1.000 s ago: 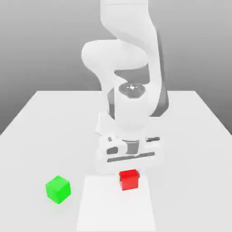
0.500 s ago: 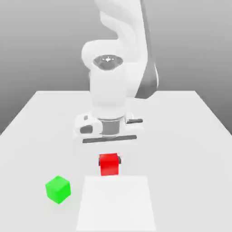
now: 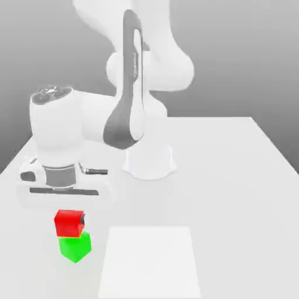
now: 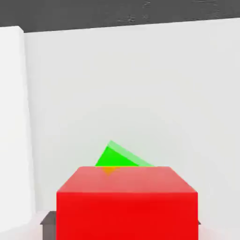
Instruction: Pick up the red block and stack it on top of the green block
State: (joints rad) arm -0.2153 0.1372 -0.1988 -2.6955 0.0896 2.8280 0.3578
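So the red block (image 3: 69, 223) is sitting right on top of the green block (image 3: 75, 246) now, near the front of the counter (image 3: 233, 175) on the exterior view's left. The two aren't lined up square: the green one is turned a bit under it, and in the hand view a green corner (image 4: 117, 157) pokes out past the red block's (image 4: 126, 201) top edge.

Big change from a second ago. Back then the red block was over by the pale square patch (image 3: 150, 263) toward the middle, and the green one sat alone. The green block hasn't budged; the red one got carried across to it, and the whole arm swung to the exterior view's left with it.

The end effector (image 3: 70, 221) is directly above the stack, pointing down, with a dark finger (image 3: 83, 219) showing at the red block's side. Whether it's actually let go or is gripping, I can't tell from these shots.

Counter is plain white, the robot base (image 3: 149, 160) stands further back on it, and behind is just flat grey backdrop.
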